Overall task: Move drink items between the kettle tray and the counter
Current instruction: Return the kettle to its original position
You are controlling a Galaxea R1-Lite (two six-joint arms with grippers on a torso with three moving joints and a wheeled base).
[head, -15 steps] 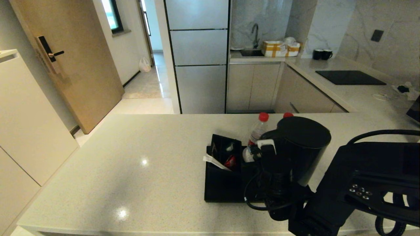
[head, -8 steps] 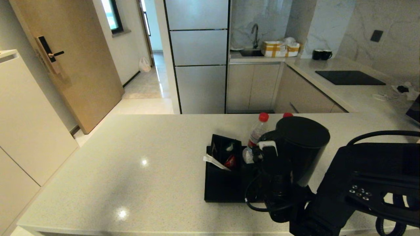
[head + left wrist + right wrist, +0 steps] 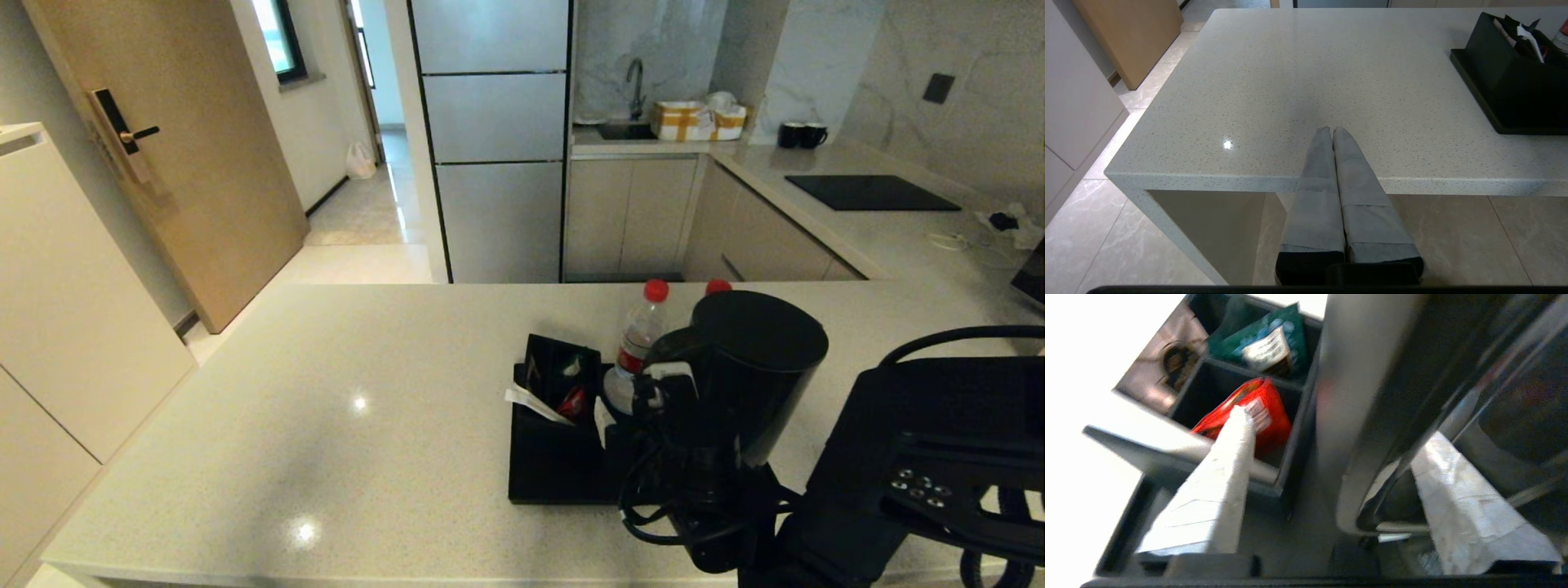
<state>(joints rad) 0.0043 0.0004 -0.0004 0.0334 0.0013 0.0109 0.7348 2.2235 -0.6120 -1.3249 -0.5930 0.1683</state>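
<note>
Sachet box (image 3: 559, 377), distant mugs (image 3: 801, 135), hob (image 3: 870, 193)

You see the left gripper (image 3: 1333, 131), grey fingers pressed together, hanging past the near edge of the light beige speckled stone counter (image 3: 1306, 81), well apart from the black rectangular tray (image 3: 1478, 102) bearing a black box of sachets (image 3: 1506, 69).

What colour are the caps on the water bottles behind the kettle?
Red, both caps; clearest in the head view.

Kettle (image 3: 751, 367) on tray (image 3: 543, 478), bottles (image 3: 641, 331) behind.
</note>
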